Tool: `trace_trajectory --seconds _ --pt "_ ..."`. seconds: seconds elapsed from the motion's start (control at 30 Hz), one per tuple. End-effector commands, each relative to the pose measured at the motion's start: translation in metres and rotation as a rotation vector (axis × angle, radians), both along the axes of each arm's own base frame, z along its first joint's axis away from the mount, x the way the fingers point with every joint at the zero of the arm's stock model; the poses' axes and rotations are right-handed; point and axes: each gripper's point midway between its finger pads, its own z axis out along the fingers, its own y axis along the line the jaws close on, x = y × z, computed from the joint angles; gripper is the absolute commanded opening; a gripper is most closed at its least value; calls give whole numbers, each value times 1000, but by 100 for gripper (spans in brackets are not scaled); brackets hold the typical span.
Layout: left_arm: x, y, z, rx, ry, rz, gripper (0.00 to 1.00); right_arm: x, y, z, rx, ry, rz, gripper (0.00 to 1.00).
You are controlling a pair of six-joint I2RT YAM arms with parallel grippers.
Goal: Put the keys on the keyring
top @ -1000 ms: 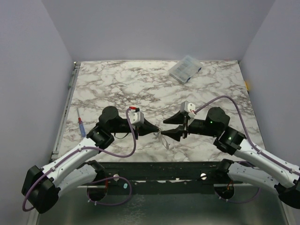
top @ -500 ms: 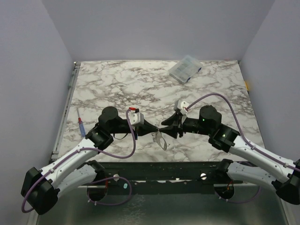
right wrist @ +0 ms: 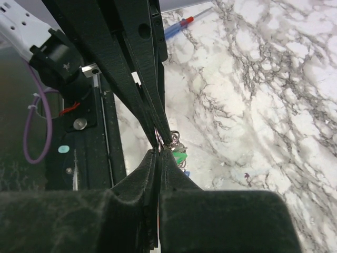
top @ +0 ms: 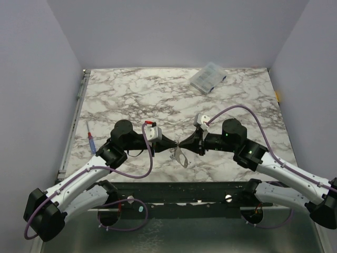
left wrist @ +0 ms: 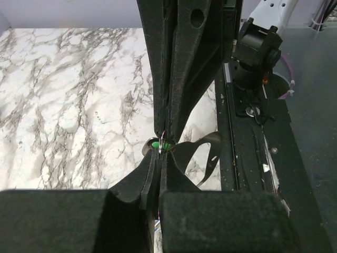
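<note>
Overhead view: a marble table (top: 131,97). The left jaws and right jaws come in from either side and meet nose to nose just below centre of frame. A flat grey metal piece with an oval hole hangs under that meeting point, low in the middle of the marble.

Left jaws: pressed fully shut. In the left wrist view, mid-frame, a sliver of silvery metal pokes from the tips w/ the green key (left wrist: 156,143) head right behind it. They look to be pinching the keyring wire (it's tiny, so not certain).

Right jaws: drawn together to a slit at the same spot. What sits between them looks to be the thin silvery keyring wire. The other key I can't pick out.

Handling, my guess: everything here is v. light, thin, hard and slick. The ring is prob. springy and would twist or slip from a loose pinch. Best hold on a key is the plastic head, across its flat sides. Take the ring by its wire, close to where a key must thread on.
</note>
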Motion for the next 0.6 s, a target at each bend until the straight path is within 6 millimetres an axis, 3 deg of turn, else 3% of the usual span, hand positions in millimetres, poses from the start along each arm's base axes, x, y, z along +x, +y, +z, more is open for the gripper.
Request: trace_trajectory --seconds 0.0,0.57 --pt "-1 0 22 -33 -59 -4 0 -4 2 9 12 -18 28 1" --pt "0 3 31 -47 -88 16 0 -2 -5 8 52 -12 -31 1"
